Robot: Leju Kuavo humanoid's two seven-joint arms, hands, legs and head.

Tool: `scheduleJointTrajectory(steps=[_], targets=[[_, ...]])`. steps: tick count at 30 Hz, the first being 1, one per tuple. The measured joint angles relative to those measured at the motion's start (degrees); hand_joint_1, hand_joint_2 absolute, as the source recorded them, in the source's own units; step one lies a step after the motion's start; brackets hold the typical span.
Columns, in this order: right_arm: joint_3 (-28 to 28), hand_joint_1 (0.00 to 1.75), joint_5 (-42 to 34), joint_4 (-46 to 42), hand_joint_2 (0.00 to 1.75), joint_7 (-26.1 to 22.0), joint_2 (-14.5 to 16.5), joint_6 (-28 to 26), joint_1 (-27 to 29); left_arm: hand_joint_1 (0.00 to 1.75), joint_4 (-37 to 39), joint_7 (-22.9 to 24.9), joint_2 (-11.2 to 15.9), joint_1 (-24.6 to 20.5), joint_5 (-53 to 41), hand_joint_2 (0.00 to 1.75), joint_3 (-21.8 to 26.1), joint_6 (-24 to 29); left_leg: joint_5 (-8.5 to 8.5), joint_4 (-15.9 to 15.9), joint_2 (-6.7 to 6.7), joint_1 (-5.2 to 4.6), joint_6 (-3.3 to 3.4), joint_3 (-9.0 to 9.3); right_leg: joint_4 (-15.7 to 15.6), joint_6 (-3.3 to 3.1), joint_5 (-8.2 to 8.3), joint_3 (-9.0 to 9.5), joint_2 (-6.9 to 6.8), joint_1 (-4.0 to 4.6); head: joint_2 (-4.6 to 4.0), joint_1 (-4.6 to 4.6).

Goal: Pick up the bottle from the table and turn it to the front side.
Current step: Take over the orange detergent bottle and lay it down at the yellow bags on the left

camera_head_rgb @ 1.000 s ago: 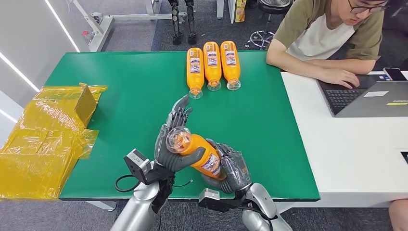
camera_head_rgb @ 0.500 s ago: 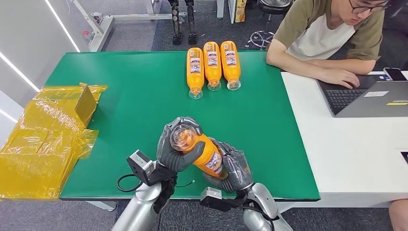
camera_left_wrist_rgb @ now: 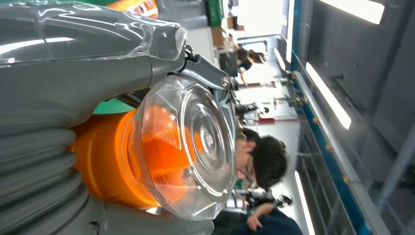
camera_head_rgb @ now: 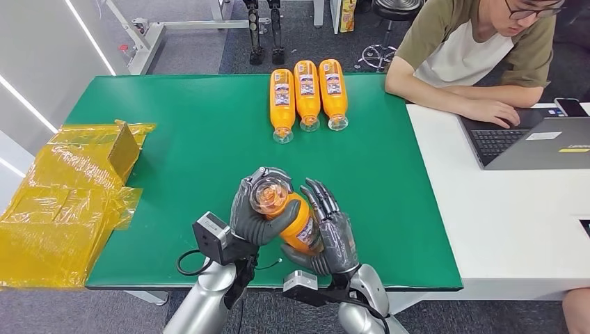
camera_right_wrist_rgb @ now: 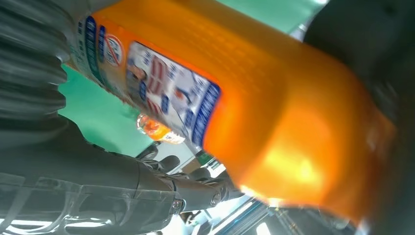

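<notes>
Presently the bottle (camera_head_rgb: 289,214) is held clear of the table (camera_head_rgb: 174,139) near 6 o'clock, gripped around its clear end by the left robot hand (camera_head_rgb: 256,212) and cradled by the spread right robot hand (camera_head_rgb: 327,233), evidently so the left hand can take it over.

The head view looks forward and down from high on the robot onto the green table (camera_head_rgb: 174,139). Each wrist view sits close behind its own hand, at very short range and turned on its side. All three views share the held orange bottle (camera_head_rgb: 289,216).
</notes>
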Motion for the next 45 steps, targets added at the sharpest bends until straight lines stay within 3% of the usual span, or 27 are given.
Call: scheduleJointTrajectory(steps=[4, 9, 13, 16, 23, 27, 30, 35, 40, 45], targets=[[0.63, 0.0, -3.24, -1.14, 1.75, -1.56, 1.1, -2.94, 0.39, 1.75, -0.26, 1.48, 0.15, 0.03, -0.43, 1.75, 0.06, 6.57, 0.0, 0.0, -0.01, 0.0, 0.0, -0.02, 0.0, 0.0, 0.0, 0.0, 0.0, 0.0, 0.01, 0.01], [1.64, 0.0, -4.47, -2.97, 1.75, -2.27, 2.05, -4.6, 1.1, 1.75, -4.35, 3.84, 0.97, 1.03, -4.29, 1.75, 1.71, 21.57, 0.0, -0.01, 0.0, 0.0, 0.0, -0.03, 0.0, 0.0, 0.0, 0.0, 0.01, 0.0, 0.01, 0.01], [1.67, 0.0, -6.21, -4.9, 1.75, -4.28, 3.02, -4.69, 2.82, 1.75, -10.33, 7.81, 3.04, 2.0, -15.02, 1.75, 5.12, 37.05, 0.0, -0.04, -0.01, 0.03, -0.01, -0.03, 0.01, -0.04, -0.03, -0.02, -0.01, 0.01, 0.01, 0.01], [1.43, 0.0, -10.34, -6.65, 1.75, -7.48, 3.83, -4.71, 4.85, 1.75, -13.93, 9.67, 4.85, 2.23, -25.71, 1.75, 9.26, 42.01, 0.01, -0.07, -0.03, 0.03, -0.02, -0.02, 0.03, -0.08, -0.06, -0.01, -0.03, 0.01, 0.01, 0.01], [0.09, 0.0, -16.69, -10.93, 1.75, -10.94, 5.45, -4.72, 9.67, 1.75, -17.87, 7.16, 6.16, 2.33, -51.04, 1.75, 26.0, 42.4, 0.01, -0.08, 0.03, 0.02, -0.03, 0.0, 0.04, -0.09, -0.06, -0.03, 0.02, 0.01, 0.0, 0.02], [-0.62, 0.0, -16.81, -12.81, 1.75, -11.1, 5.49, -4.72, 10.89, 1.75, -13.35, 8.36, 8.4, -0.77, -48.2, 1.75, 31.88, 40.11, 0.05, -0.07, -0.07, 0.01, -0.05, 0.02, 0.01, -0.08, -0.06, -0.02, -0.1, 0.01, 0.0, 0.03], [-0.82, 0.0, -15.68, -14.12, 1.75, -11.19, 5.45, -4.72, 11.39, 1.75, -3.2, 12.34, 12.55, -6.18, -43.6, 1.75, 31.01, 40.96, 0.13, -0.07, 0.0, 0.04, -0.15, 0.02, 0.03, -0.17, 0.04, -0.03, -0.04, 0.02, -0.01, 0.03], [-0.93, 0.0, -15.08, -15.39, 1.75, -10.72, 5.45, -4.7, 11.71, 1.75, 12.46, 19.16, 17.14, -14.78, -47.6, 1.75, 27.27, 39.25, 0.21, -0.06, 0.05, 0.03, -0.22, 0.03, 0.06, -0.23, 0.1, -0.04, 0.03, 0.01, 0.01, 0.04], [-0.93, 0.0, -14.97, -15.64, 1.75, -10.05, 5.44, -4.71, 11.77, 1.75, 23.19, 26.91, 19.32, -19.96, -54.32, 1.75, 22.81, 34.66, 0.19, -0.06, 0.11, 0.03, -0.23, 0.03, 0.05, -0.24, 0.1, -0.07, 0.1, 0.01, 0.01, 0.04], [-0.91, 0.0, -14.8, -15.91, 1.75, -9.56, 5.43, -4.7, 11.81, 1.75, 28.53, 32.75, 20.42, -21.15, -60.28, 1.75, 18.57, 33.57, 0.17, -0.07, 0.11, 0.03, -0.24, -0.02, 0.05, -0.25, 0.09, -0.12, 0.11, 0.01, 0.01, 0.04]])
